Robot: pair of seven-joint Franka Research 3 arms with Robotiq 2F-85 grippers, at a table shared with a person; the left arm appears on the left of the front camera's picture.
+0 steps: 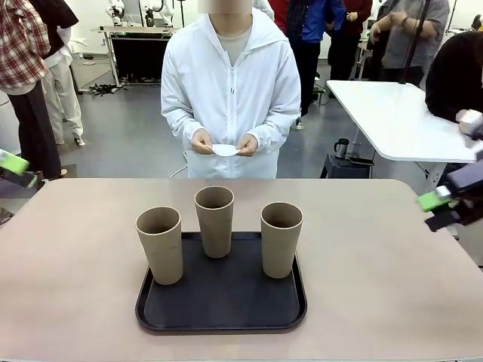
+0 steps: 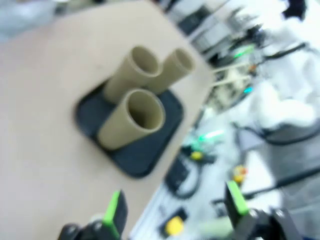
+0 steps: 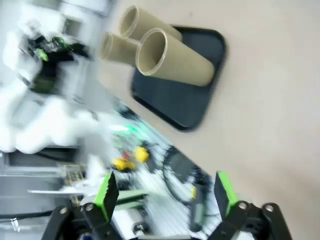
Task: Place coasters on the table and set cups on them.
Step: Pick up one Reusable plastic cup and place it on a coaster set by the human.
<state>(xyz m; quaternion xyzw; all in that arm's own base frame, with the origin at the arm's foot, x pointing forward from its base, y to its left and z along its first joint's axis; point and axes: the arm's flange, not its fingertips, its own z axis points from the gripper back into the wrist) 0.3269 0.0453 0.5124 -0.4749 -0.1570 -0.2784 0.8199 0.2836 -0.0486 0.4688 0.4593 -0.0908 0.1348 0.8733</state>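
Three tan cups point(image 1: 161, 245) point(image 1: 215, 222) point(image 1: 281, 239) stand upright on a black tray point(image 1: 221, 302) in the middle of the beige table point(image 1: 377, 264). Across the table a person holds white coasters point(image 1: 225, 149) in both hands at waist height; I cannot tell how many. My left gripper point(image 1: 15, 170) hovers at the table's left edge, open and empty. My right gripper point(image 1: 438, 211) hovers at the right edge, also open and empty. The left wrist view, blurred, shows the open gripper point(image 2: 175, 207) far from the cups point(image 2: 132, 120). In the right wrist view the open gripper point(image 3: 165, 194) is far from the cups point(image 3: 172, 57) and tray point(image 3: 185, 95).
A white table point(image 1: 392, 113) stands behind at the right, with a small dark mug point(image 1: 342, 147) below it. Several people stand in the background. Bare tabletop lies on both sides of the tray and between it and the person.
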